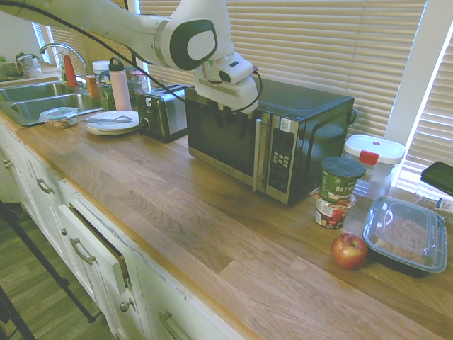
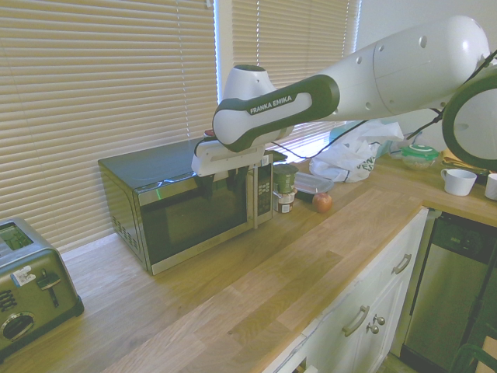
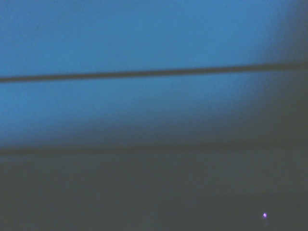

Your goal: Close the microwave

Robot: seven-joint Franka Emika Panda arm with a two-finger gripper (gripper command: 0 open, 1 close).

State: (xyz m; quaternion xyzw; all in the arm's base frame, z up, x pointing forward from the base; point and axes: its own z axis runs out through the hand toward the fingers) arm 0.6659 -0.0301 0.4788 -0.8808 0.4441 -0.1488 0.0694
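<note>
The microwave (image 1: 303, 113) stands on the wooden counter (image 1: 166, 205), between the toaster (image 1: 161, 113) and the stacked cups (image 1: 337, 190). The gripper (image 1: 232, 125) is at its door front, the two fingers being apart.

The microwave (image 1: 237, 138) was a big black box with a dark glass door (image 1: 221, 139), silver trim running along the door's lower edge and an upright silver handle (image 1: 257, 154). Beside the handle I could see a panel of buttons (image 1: 281, 157), with a small pale label near its top. It sat upright on the wooden tabletop (image 1: 212, 234), set back near the window blinds, its front facing out over the counter's drawers. The door looked shut, lying flush across the front as far as I could tell. The top was flat and dark, with a soft sheen.
</note>
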